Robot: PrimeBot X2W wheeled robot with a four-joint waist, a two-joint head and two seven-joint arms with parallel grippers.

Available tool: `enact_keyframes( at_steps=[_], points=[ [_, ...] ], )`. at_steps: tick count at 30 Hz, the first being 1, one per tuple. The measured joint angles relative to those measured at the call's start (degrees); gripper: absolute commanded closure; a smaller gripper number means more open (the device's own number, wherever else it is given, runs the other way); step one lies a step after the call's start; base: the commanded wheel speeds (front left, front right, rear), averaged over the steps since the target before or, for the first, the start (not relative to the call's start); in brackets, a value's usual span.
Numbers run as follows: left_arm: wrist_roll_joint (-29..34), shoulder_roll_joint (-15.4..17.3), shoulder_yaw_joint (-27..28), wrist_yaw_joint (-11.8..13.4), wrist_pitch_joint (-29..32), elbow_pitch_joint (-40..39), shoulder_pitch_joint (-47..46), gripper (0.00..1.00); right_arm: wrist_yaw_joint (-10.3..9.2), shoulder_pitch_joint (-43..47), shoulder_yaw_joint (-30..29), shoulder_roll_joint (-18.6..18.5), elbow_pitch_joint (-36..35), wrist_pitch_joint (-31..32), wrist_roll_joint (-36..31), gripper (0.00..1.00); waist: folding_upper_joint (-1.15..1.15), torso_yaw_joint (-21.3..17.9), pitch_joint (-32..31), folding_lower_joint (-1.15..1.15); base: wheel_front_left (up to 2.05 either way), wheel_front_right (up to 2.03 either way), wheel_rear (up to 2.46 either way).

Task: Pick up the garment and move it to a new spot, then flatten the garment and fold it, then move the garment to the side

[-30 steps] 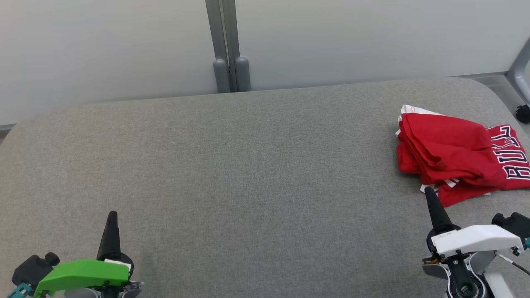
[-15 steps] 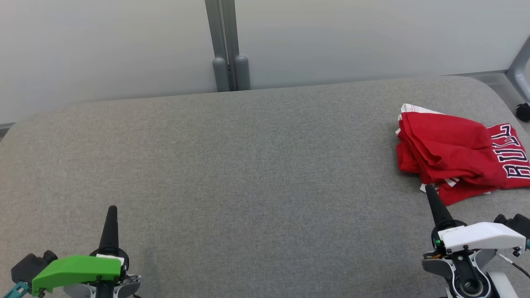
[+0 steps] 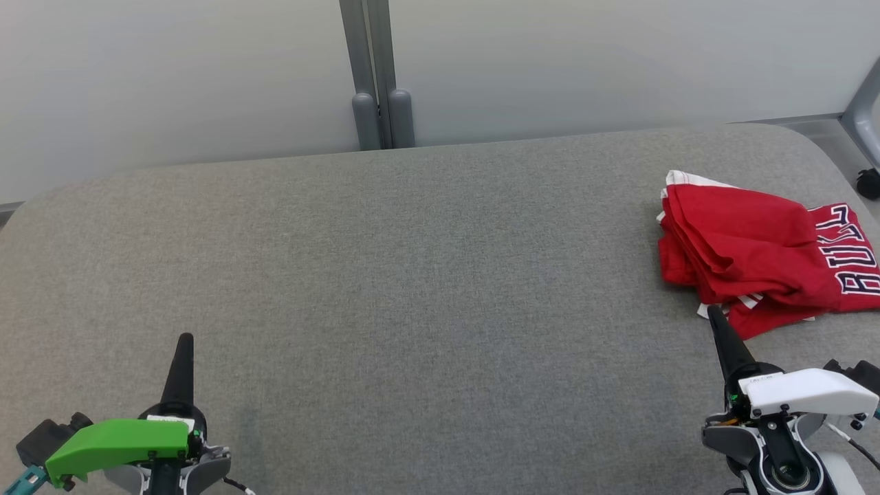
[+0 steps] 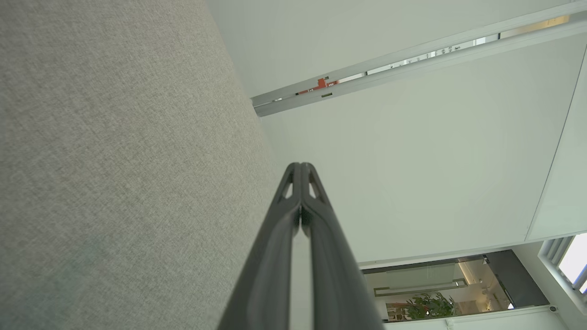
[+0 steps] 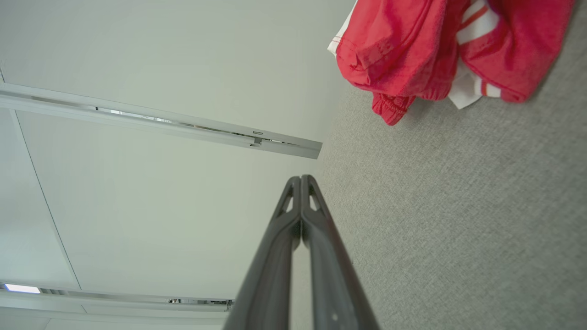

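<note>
garment cut off by the head view's right edge, its lettering left incomplete, small dark object at the far right too small to be identified

Soft red cloth garment, matt grey woven-fabric table, smooth matt-black gripper fingers

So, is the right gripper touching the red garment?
Apart. In the right wrist view the shut right gripper ends short of the red garment, and a strip of bare grey surface lies between them.
</note>
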Motion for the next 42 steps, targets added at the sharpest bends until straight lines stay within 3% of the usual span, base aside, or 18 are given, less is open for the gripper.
enact_keyframes(
  at_steps=[42],
  points=[
    [-14.0,-0.5,1.7,-0.8,4.0,0.2,-2.1,1.0,0.0,-1.0,-2.6,1.4,-0.1,4.0,13.9,1.0,0.0,-0.2,0.7,0.0,0.0,0.0,0.0]
  ],
)
